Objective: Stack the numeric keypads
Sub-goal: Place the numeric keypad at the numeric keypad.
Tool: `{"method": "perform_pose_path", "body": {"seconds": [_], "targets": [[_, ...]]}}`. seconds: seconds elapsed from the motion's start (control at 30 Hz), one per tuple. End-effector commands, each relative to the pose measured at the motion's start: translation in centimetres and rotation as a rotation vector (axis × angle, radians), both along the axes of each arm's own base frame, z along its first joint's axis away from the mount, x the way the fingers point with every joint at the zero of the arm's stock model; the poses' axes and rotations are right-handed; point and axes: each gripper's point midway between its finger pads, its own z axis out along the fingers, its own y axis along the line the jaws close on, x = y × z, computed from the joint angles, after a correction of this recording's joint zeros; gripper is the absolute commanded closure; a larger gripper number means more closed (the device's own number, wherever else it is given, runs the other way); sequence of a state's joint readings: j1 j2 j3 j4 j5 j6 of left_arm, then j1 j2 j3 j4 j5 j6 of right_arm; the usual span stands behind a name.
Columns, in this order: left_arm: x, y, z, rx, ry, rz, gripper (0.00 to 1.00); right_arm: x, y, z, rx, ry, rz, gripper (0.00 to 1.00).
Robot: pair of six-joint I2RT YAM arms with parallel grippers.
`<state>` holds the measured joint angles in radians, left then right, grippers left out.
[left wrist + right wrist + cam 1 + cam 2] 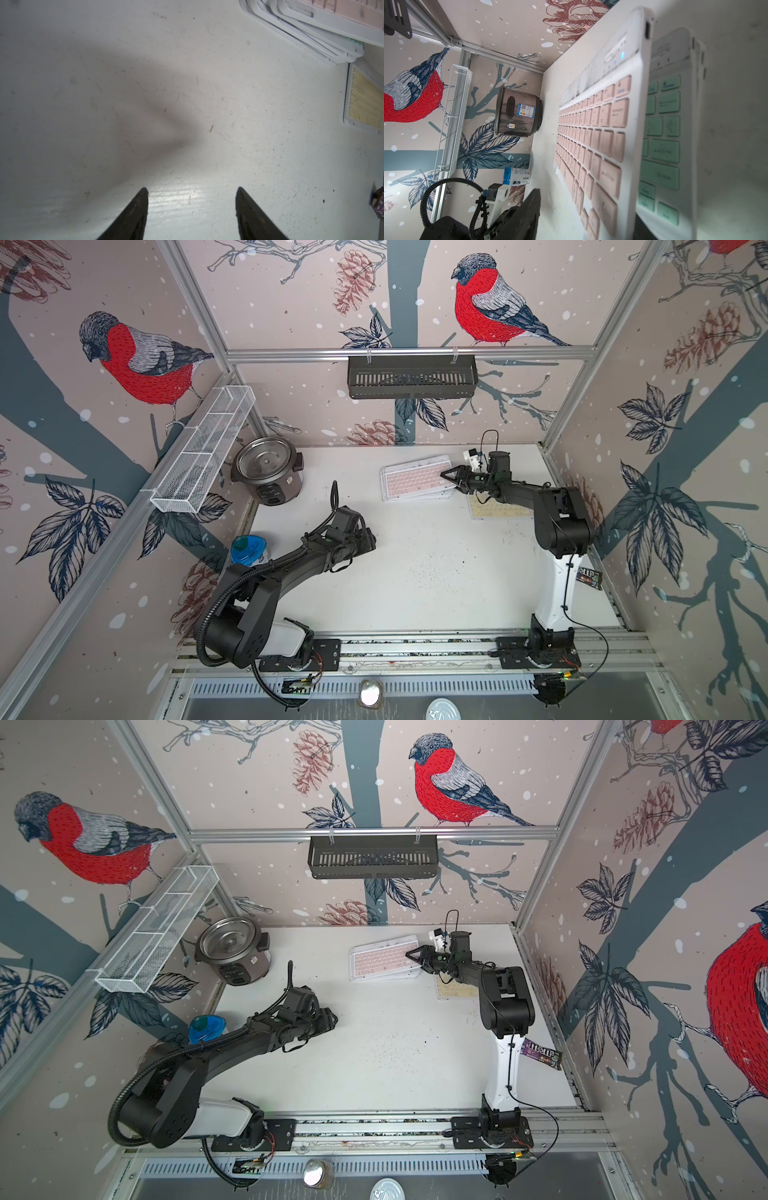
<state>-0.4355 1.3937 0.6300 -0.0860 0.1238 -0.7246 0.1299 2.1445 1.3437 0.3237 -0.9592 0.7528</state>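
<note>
Both pairs of jaws are standing spread; those of the right gripper (448, 477) are straddling the end of the pink keypad (411, 482) that is facing the right arm (561, 514), and in the right wrist view they are sitting clear of the pink keys on the side I can see, not pinching; the left gripper (192, 189) is hovering over bare table (415, 572) with nothing between its fingers.

The pink keypad is lying on top of the stack (384, 965) toward the back of the table; a mint-green keypad (662, 128) is showing just beneath it; the layers are fanning out at one corner in the left wrist view, so the pile is sitting askew, and I cannot count them; a yellow keypad (498, 512) is lying flat on the table just beside the stack, partly hidden under the right arm; whether it is touching the pile I cannot tell.

To my eye the placing of the pink one is finishing, and the yellow one is waiting; the next move is calling for the right gripper to back off without dragging the top keypad, then to take the yellow keypad by an edge; being thin and flat against the table, it is likely asking for a low, shallow pinch; the fanned layers may be ready to slide.
</note>
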Motion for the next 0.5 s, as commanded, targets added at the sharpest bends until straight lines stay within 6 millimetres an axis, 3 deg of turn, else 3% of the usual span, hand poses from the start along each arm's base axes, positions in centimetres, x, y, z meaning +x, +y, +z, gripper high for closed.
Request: {"method": "perform_pose_path", "body": {"seconds": [0.0, 0.47], "targets": [[0.66, -0.24, 0.52, -0.008, -0.029, -0.01, 0.34, 0.62, -0.41, -0.21, -0.038, -0.022, -0.019, 0.42], [0.61, -0.33, 0.45, -0.014, -0.029, -0.014, 0.34, 0.52, 0.34, -0.59, -0.072, -0.018, -0.013, 0.4]]}}
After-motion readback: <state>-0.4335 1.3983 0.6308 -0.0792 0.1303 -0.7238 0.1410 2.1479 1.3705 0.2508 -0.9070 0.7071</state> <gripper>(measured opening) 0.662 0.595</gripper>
